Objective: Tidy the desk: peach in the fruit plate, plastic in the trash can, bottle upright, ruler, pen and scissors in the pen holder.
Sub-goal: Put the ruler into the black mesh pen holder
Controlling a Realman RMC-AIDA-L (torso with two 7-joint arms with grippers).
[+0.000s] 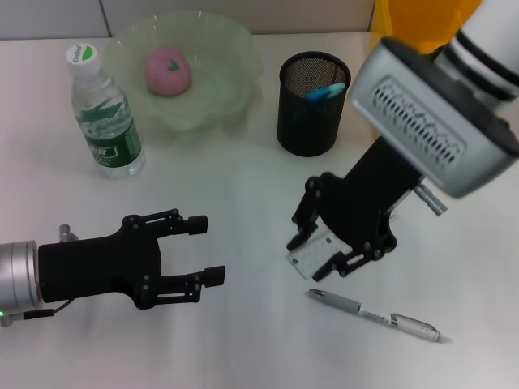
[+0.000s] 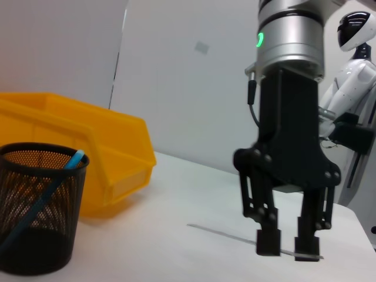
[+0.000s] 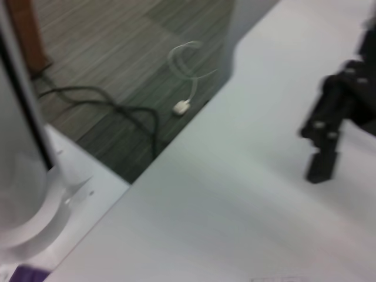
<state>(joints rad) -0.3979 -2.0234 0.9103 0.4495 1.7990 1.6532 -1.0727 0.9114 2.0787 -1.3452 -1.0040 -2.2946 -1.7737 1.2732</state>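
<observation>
A silver pen (image 1: 375, 314) lies on the white desk at the front right. My right gripper (image 1: 324, 261) points down just behind its left end, partly closed with a white item held between its fingers. The left wrist view shows that gripper (image 2: 288, 247) hanging right above the pen (image 2: 223, 235). My left gripper (image 1: 207, 250) is open and empty at the front left. The black mesh pen holder (image 1: 312, 104) holds a blue item (image 1: 326, 91). The pink peach (image 1: 168, 70) sits in the green fruit plate (image 1: 223, 49). The water bottle (image 1: 104, 113) stands upright. Ruler, scissors and plastic are not identifiable.
A yellow bin (image 1: 405, 24) stands at the back right, behind the pen holder (image 2: 41, 211). The right wrist view shows the desk's edge, with cables on the floor (image 3: 147, 111) beyond it and my left gripper (image 3: 329, 132) farther off.
</observation>
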